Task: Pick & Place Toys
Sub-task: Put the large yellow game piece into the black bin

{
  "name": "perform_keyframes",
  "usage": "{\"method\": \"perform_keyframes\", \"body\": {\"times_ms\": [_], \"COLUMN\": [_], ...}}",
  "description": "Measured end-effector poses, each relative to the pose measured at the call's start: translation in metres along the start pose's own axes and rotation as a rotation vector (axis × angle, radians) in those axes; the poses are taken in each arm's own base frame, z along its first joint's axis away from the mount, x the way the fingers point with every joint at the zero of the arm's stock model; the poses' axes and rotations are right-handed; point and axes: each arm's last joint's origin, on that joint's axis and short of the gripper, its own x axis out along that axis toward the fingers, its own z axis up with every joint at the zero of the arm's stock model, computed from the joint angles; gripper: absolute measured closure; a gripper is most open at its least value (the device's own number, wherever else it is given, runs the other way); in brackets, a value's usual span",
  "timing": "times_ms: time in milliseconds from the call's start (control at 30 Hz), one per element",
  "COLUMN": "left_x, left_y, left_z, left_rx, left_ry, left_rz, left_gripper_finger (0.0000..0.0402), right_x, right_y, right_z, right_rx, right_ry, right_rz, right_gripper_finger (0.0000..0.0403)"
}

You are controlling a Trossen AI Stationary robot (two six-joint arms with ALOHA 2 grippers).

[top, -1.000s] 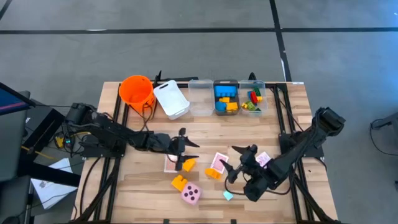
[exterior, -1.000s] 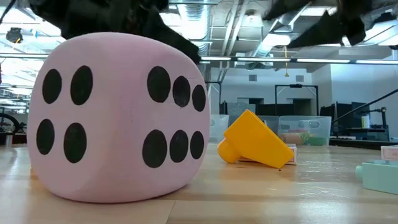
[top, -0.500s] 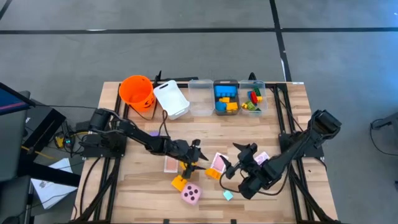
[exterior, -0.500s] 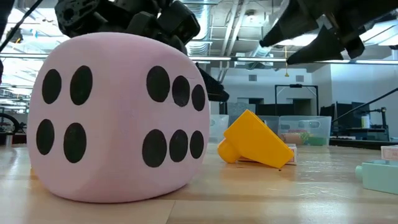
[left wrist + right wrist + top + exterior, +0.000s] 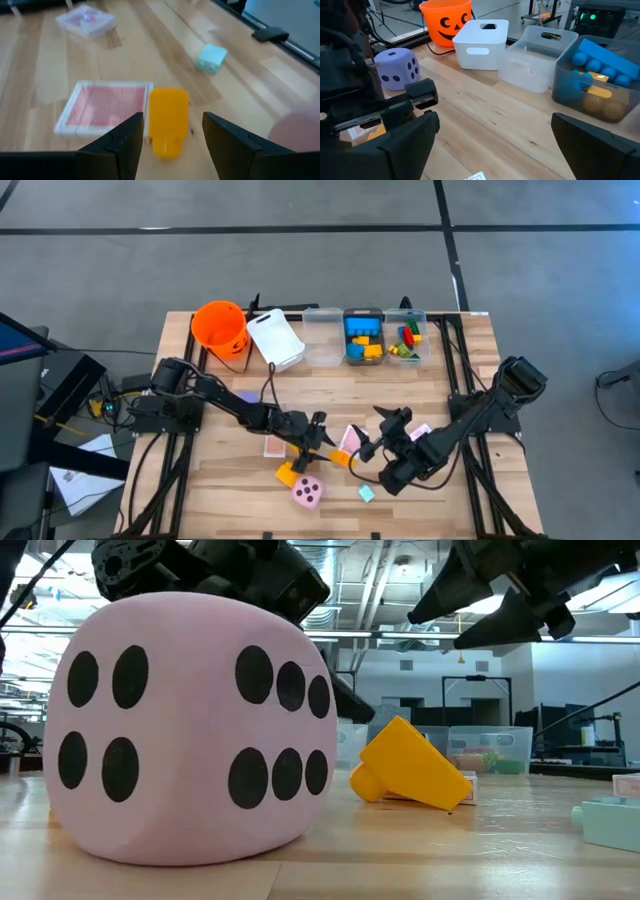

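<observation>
A wooden table carries the scene. On it an orange brick lies just beside a pink-backed card: glossy, blocky, stud end toward the camera. Likely light, stiff and slick; grip its flat long sides. The left end effector hovers open astride it; the right end effector, near the card, is open and empty.

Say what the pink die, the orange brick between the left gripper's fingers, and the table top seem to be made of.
Pink die: probably foam or soft fabric, matte with rounded edges. Orange brick: looks like smooth moulded plastic with a slight sheen. Table top: pale wood planks, with grain and seams visible.
</observation>
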Motion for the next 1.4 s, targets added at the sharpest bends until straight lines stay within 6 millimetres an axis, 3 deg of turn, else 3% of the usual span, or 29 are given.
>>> {"method": "perform_keyframes", "body": {"times_ms": [433,933,1200,1400], "left_x": [0.032,0.035,0.035,0.029], "left_y": [0.002,0.000,-0.004,-0.007], "left_z": [0.001,0.003,0.005,0.014], "left_rx": [0.047,0.009,0.015,0.024], "left_ry": [0.050,0.062,0.045,0.042], "left_rz": [-0.027,0.013,0.009,0.062], "left_gripper_finger": [0.0203,0.0207,0.0273,0.0273], "right_x": [0.002,0.001,0.001,0.002], "right_y": [0.002,0.005,0.005,0.005], "right_z": [0.001,0.002,0.002,0.003], "right_rx": [0.024,0.029,0.033,0.040], "right_ry": [-0.002,-0.004,-0.004,-0.005], "right_rz": [0.007,0.017,0.018,0.019], "right_gripper_finger": [0.0019,0.0019,0.0019,0.0019]}}
